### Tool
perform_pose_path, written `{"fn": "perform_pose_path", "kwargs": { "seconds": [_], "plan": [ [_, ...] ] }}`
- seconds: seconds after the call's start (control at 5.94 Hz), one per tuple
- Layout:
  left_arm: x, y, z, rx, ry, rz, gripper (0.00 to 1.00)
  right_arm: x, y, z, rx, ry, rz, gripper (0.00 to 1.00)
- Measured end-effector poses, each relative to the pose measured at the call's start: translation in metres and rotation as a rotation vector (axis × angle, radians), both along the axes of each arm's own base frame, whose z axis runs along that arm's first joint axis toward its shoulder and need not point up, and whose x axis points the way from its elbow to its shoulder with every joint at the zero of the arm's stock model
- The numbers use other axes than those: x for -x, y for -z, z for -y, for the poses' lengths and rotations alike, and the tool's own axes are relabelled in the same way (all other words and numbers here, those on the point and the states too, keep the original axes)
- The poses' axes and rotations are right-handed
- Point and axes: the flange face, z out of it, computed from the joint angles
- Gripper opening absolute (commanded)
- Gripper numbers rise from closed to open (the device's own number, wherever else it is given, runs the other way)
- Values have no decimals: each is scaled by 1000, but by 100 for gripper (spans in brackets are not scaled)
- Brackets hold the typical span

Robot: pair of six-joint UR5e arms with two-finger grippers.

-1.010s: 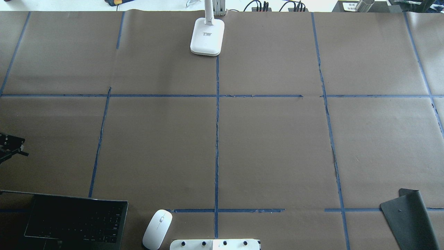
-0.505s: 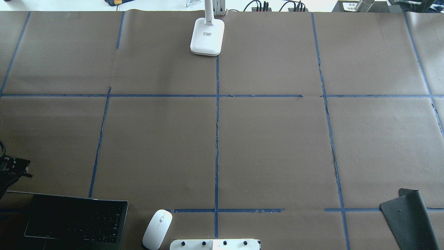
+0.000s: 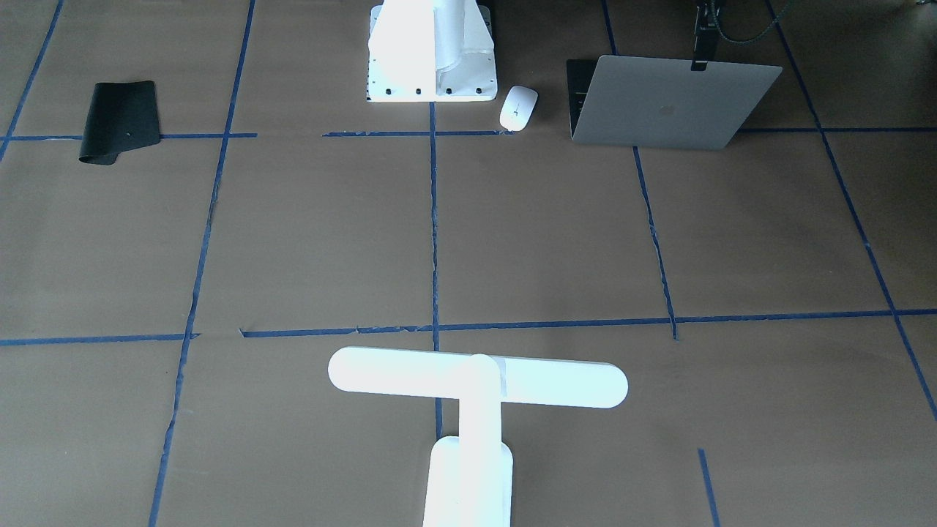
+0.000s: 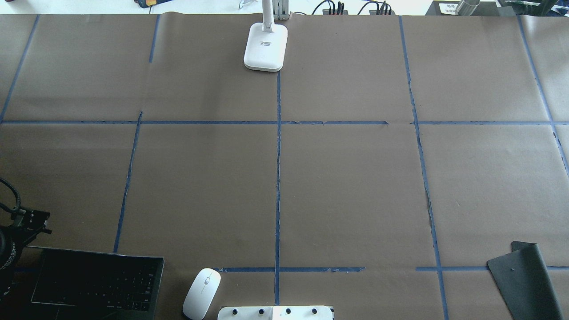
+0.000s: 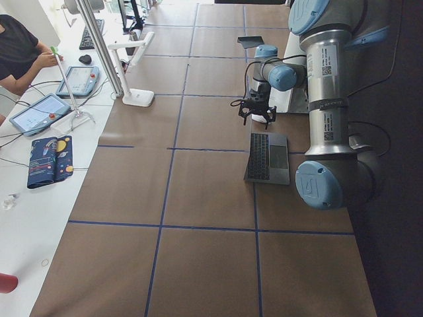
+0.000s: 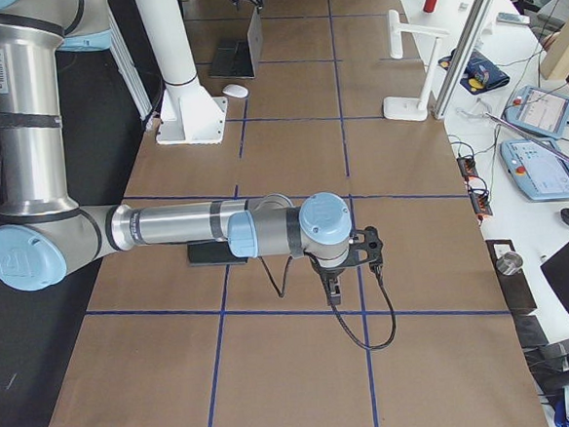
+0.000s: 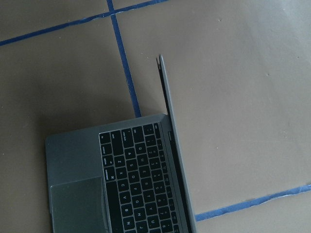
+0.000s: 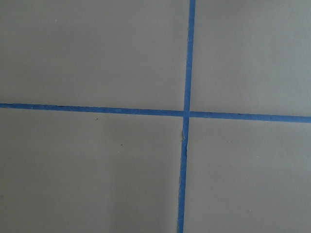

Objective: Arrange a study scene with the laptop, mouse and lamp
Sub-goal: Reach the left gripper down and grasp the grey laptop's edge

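The laptop (image 4: 95, 284) stands open at the near left of the table, with its grey lid (image 3: 673, 102) upright and its dark keys (image 7: 141, 179) showing. The white mouse (image 4: 202, 293) lies just right of it, beside the robot mount; it also shows in the front-facing view (image 3: 518, 107). The white T-shaped lamp (image 3: 476, 380) stands at the far middle edge on its base (image 4: 265, 46). My left gripper (image 3: 700, 58) hangs right above the top edge of the lid and looks open and empty (image 5: 256, 117). My right gripper (image 6: 334, 288) hovers high over bare paper far right; I cannot tell its state.
A black floppy mat (image 4: 524, 280) lies at the near right, one corner curled. The white bolted robot mount (image 4: 275, 313) sits at the near middle. Blue tape lines (image 4: 278, 178) divide the brown paper. Tablets and an operator (image 5: 20, 46) sit beyond the far edge.
My left gripper has moved toward the near edge, from beyond the laptop to right over its lid. Laptop, mouse, lamp and mat have not moved.
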Motion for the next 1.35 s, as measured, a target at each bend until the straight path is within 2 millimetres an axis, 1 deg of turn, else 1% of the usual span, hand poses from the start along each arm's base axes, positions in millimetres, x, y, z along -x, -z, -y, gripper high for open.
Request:
{"fn": "perform_pose_path", "kwargs": {
  "seconds": [0.34, 0.67, 0.84, 1.18, 1.35],
  "plan": [
    [-22, -3, 9, -10, 13, 6, 100, 0, -4, -1, 9, 0, 1, 100],
    [-38, -4, 0, 1, -5, 13, 100, 0, -6, -2, 15, -1, 2, 100],
    [-41, -7, -4, 3, -16, 19, 98, 0, -6, -3, 13, 0, 2, 100],
    [-41, -12, -7, 23, -6, 49, 55, 0, -4, -3, 9, 0, 2, 100],
    [-40, -15, -6, 35, 20, 68, 27, 0, -4, -3, 9, 0, 1, 100]
  ]
}}
